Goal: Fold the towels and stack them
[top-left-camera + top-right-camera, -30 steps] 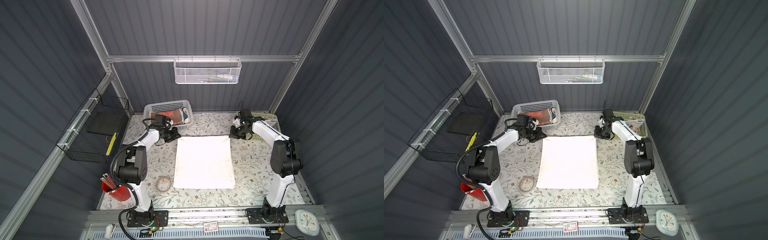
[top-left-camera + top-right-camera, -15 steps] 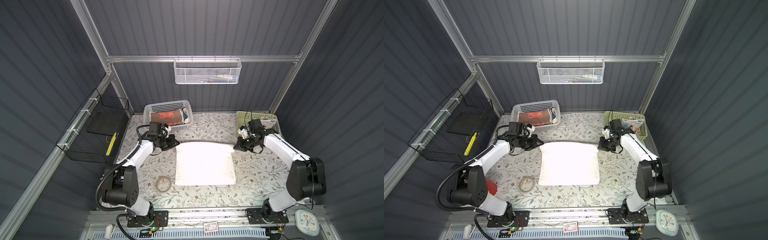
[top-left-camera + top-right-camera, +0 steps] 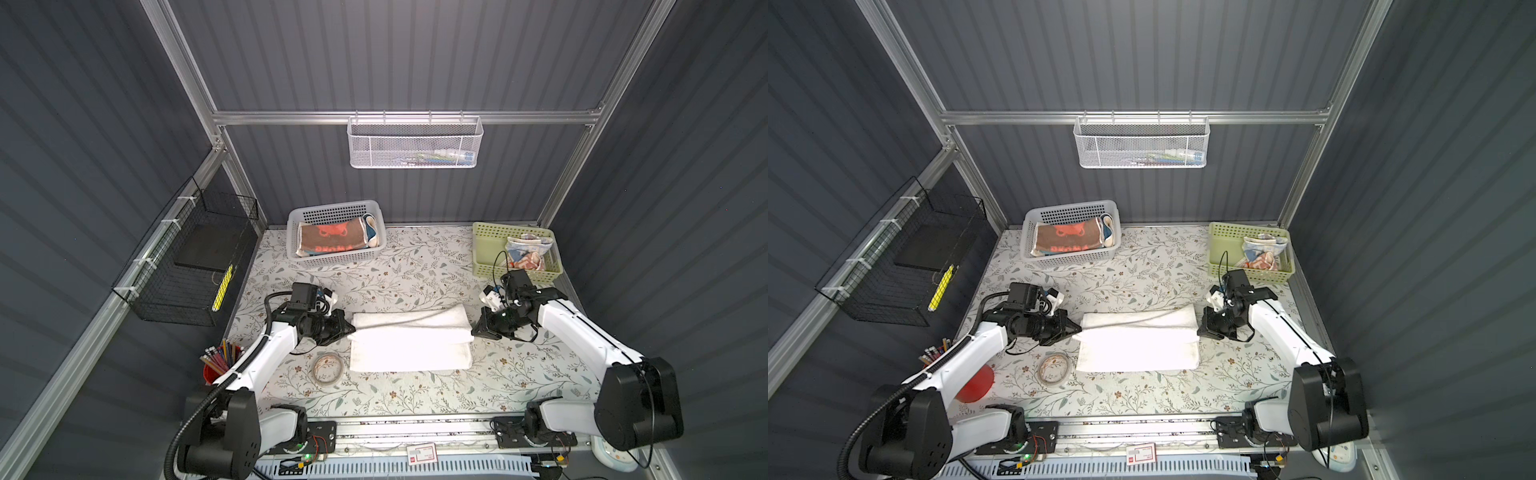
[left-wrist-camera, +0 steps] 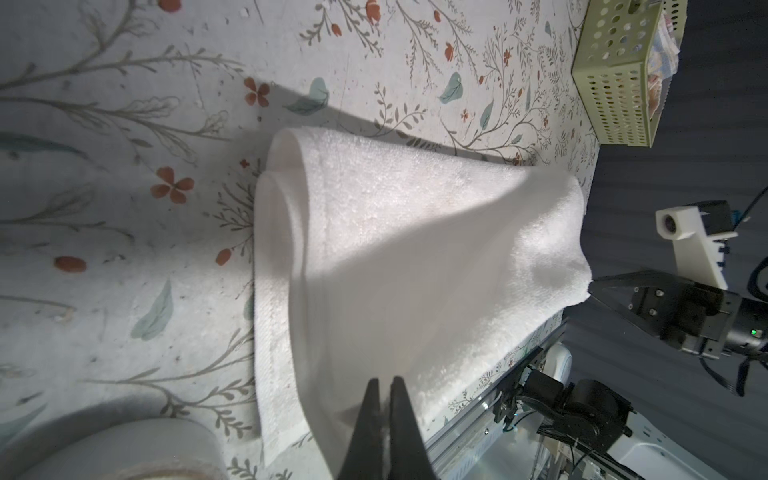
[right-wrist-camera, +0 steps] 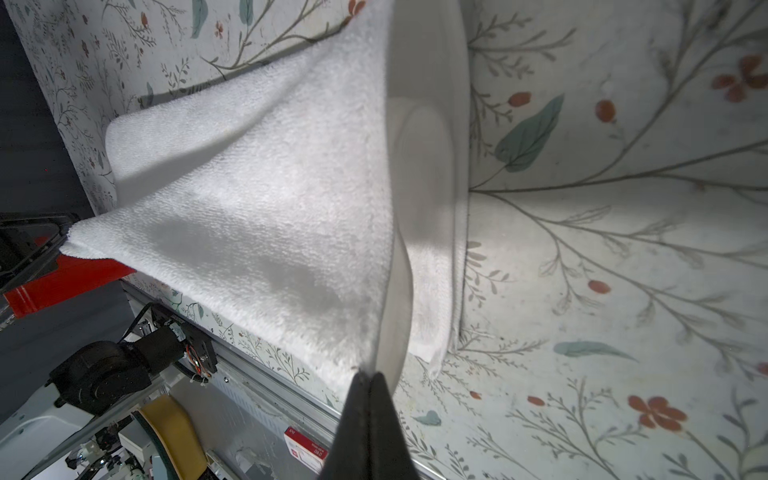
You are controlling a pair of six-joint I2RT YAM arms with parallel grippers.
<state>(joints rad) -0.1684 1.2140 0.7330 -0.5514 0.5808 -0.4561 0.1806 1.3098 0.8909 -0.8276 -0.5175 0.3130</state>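
Left wrist view has the left tool (image 4: 384, 380) pinched narrow on a corner of the white towel (image 4: 415, 249); the right wrist view shows the right tool (image 5: 370, 374) closed the same way on the opposite corner. Between them the lifted edge is stretched taut above the half lying flat on the surface (image 3: 415, 399). It is held at both ends, I'd say, so the top layer comes over square instead of sagging. In both top views the towel sits mid-surface, long side parallel to the front edge, its far half curled over toward the front: a fold in half, partway through by my reckoning. A coral-brown towel (image 3: 328, 241) lies folded in the white basket (image 3: 332, 206) at the far left corner, likely where the stack goes, while a patterned towel (image 3: 525, 253) sits crumpled in the green basket (image 3: 478, 249) at the far right corner.
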